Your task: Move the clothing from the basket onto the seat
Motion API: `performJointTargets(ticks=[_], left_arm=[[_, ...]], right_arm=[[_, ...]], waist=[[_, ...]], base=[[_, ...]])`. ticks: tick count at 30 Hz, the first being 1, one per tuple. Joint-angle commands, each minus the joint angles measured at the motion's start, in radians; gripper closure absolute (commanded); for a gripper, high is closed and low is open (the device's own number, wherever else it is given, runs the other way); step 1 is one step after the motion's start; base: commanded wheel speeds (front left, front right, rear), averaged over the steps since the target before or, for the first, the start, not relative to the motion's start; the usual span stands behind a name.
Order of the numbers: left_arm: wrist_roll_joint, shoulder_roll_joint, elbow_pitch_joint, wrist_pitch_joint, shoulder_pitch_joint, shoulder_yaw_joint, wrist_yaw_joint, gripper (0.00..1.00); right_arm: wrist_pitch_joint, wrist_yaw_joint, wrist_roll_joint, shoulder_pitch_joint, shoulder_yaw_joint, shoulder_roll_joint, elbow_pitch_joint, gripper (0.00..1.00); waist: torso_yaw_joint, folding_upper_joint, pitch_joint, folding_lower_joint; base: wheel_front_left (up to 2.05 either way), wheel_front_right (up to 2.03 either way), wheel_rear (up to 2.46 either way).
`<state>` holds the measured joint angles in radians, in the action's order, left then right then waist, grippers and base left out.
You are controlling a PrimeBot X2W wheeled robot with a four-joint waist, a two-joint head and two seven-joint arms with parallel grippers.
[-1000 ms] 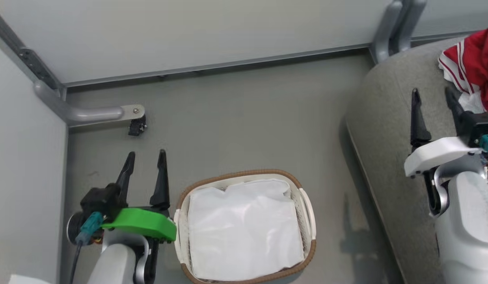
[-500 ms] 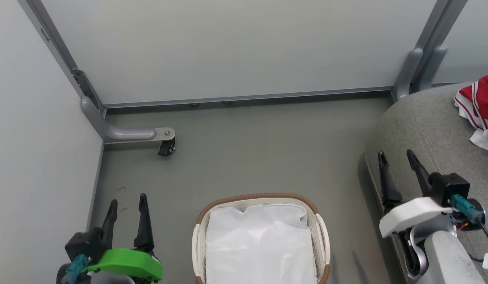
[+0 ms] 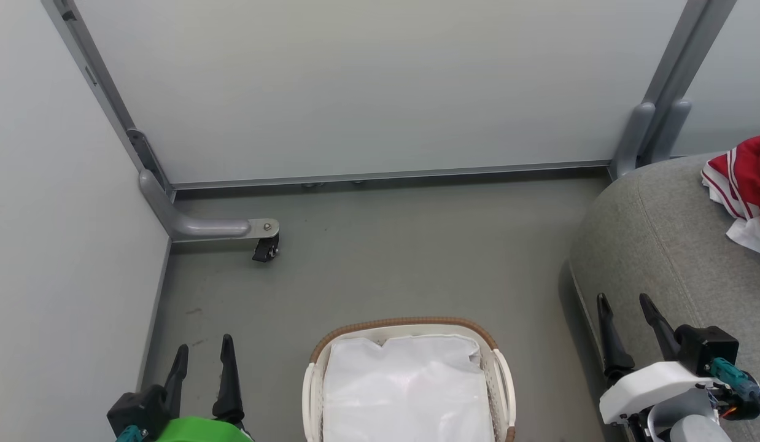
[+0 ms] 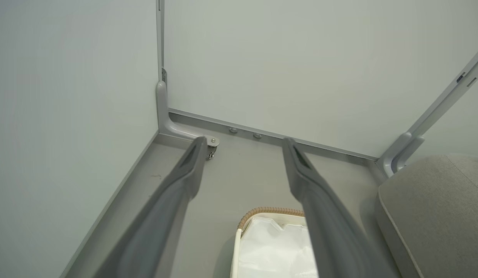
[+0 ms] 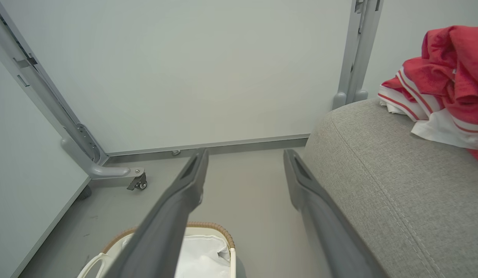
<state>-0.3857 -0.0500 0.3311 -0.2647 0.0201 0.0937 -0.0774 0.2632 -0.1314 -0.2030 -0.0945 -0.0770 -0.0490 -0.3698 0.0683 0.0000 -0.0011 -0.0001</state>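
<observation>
The clothing [image 5: 443, 73] lies on the seat [image 3: 662, 245], up on its top toward the far right, well apart from both my grippers. It is a crumpled heap of bright red cloth, bunched and folded over itself. Along its lower edge runs a white band crossed by thin red stripes, and a plain white flap sticks out beneath it onto the grey weave. I cannot read any numerals or lettering in the folds, nor tell whether the heap is one garment or two.

My right gripper [image 3: 623, 299] hangs by the seat's rounded near edge, its fingers spread wide and empty. My left gripper [image 3: 204, 344] hangs over the floor [image 3: 380, 258] beside the wall [image 3: 67, 258], fingers also parted with nothing between them.

The basket [image 3: 404, 324] stands on the floor between my grippers, its brown rim curving round a white liner [image 3: 411, 393] that lies rumpled across the inside.
</observation>
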Motion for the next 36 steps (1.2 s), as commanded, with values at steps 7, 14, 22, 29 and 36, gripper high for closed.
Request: performJointTargets(ticks=[7,14,22,29,36], left_arm=[[0.001,-0.001,0.005,0.001,0.004,-0.003,0.006,0.00],[0.006,0.000,0.009,0.001,0.000,-0.001,0.005,1.00],[-0.091,0.002,0.027,0.032,-0.012,-0.016,0.001,1.00],[-0.199,0.002,0.015,0.065,-0.024,-0.034,-0.005,1.00],[-0.303,0.001,0.003,0.096,-0.035,-0.051,-0.010,1.00]], right_arm=[[0.002,0.001,0.029,0.001,0.008,-0.003,-0.001,0.00],[-0.001,0.000,0.025,0.000,0.016,0.002,-0.006,1.00],[-0.041,0.000,-0.085,-0.003,0.003,0.007,-0.027,1.00],[-0.069,0.000,-0.213,0.001,0.004,0.006,-0.006,1.00],[-0.097,0.000,-0.334,0.001,0.002,0.005,0.011,1.00]], waist=[[-0.003,0.0000,-0.001,0.0001],[-0.007,0.0000,-0.002,0.0001],[-0.010,0.0000,-0.001,0.0001],[-0.014,0.0000,-0.001,0.0001],[-0.017,0.0000,-0.001,0.0001]], base=[[0.00,0.00,0.00],[0.00,0.00,0.00],[0.00,0.00,0.00],[0.00,0.00,0.00],[0.00,0.00,0.00]])
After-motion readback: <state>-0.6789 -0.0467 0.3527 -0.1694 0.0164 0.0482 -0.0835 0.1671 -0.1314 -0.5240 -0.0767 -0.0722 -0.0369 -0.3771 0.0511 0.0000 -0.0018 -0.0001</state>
